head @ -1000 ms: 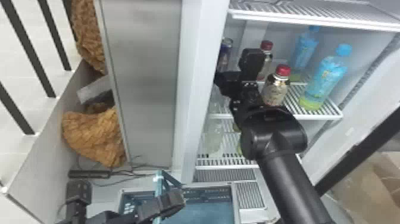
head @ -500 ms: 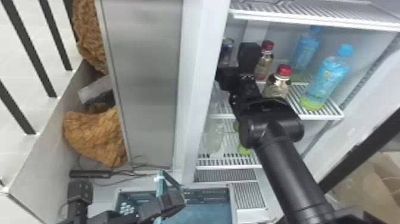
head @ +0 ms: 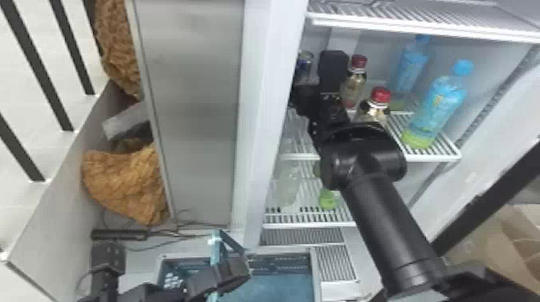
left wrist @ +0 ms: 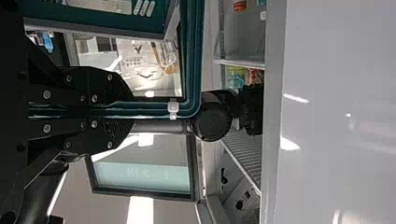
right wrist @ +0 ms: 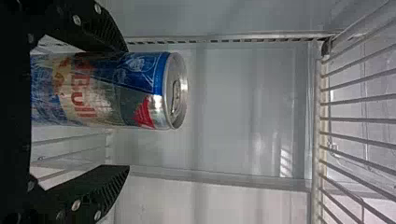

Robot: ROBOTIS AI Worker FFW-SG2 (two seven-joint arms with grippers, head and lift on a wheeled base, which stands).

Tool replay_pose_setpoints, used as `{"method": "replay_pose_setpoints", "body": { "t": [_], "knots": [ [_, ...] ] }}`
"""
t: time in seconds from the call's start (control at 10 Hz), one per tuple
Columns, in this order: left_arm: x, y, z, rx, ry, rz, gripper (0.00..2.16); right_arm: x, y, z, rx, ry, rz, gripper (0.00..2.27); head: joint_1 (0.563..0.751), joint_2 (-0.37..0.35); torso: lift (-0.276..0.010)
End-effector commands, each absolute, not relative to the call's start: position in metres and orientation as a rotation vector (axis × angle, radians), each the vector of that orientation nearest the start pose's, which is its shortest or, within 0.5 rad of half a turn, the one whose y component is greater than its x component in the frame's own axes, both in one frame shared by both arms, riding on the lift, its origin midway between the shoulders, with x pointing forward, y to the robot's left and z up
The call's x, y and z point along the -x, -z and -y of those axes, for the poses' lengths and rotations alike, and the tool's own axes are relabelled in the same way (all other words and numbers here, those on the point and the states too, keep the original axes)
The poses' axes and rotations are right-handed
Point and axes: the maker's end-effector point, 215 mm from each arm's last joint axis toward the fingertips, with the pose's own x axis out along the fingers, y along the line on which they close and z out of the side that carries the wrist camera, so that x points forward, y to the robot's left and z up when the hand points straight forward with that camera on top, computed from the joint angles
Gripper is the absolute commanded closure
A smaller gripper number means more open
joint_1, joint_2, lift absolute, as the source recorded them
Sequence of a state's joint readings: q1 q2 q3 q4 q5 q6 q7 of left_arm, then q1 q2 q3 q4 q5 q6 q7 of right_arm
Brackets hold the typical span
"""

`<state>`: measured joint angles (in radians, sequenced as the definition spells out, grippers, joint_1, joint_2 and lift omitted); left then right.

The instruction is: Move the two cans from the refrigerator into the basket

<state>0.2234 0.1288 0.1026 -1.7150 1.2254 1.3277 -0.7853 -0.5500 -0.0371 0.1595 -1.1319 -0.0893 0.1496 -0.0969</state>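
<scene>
Blue and silver metal can (right wrist: pixel 100 91): we saw it upright in the refrigerator (head: pixel 267 100), between the two flat black fingers of the right claw (head: pixel 317 76).
Right claw: in its wrist view, we saw the fingers (right wrist: pixel 88 193) apart on either side of the can; one lay close along it, and we could not tell whether it touched; the other stood off, leaving a gap.
Left claw (head: pixel 235 273): low in front of the refrigerator, we had it clamped on the teal bar-shaped basket handle (left wrist: pixel 191 56).
Teal plastic basket (head: pixel 287 263): we saw it below the refrigerator shelves, at the head view's bottom edge.
Red-capped bottles: we counted two on the white wire shelf (head: pixel 456 154), the farther one (head: pixel 353 86) just beside the right claw, the nearer one (head: pixel 371 110) partly behind the right arm.
Blue-capped bottles: we saw two upright, with blue wrapping and green lower ends, one (head: pixel 436 106) near the shelf's right front corner, the other (head: pixel 412 64) farther back.
Lower wire shelf (head: pixel 309 219): it held a pale translucent bottle (head: pixel 288 186).
</scene>
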Motion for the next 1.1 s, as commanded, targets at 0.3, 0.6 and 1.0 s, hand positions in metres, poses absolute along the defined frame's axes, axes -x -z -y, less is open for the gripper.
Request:
{"method": "replay_pose_setpoints", "body": {
  "t": [0.3,0.6,1.0],
  "knots": [
    [-0.304,0.336,-0.025,1.463,1.229,-0.783,1.19,-0.751,0.261,0.173,0.092,-0.055,-0.03,1.21,0.694,-0.16,-0.031],
    [-0.304,0.336,-0.025,1.462,1.229,-0.784,1.19,-0.743,0.25,0.165,0.095,-0.072,0.01,1.21,0.691,-0.151,-0.031],
    [-0.302,0.336,-0.025,1.47,1.23,-0.785,1.19,-0.703,0.236,0.155,0.08,-0.091,0.045,1.21,0.694,-0.146,-0.031]
  ]
}}
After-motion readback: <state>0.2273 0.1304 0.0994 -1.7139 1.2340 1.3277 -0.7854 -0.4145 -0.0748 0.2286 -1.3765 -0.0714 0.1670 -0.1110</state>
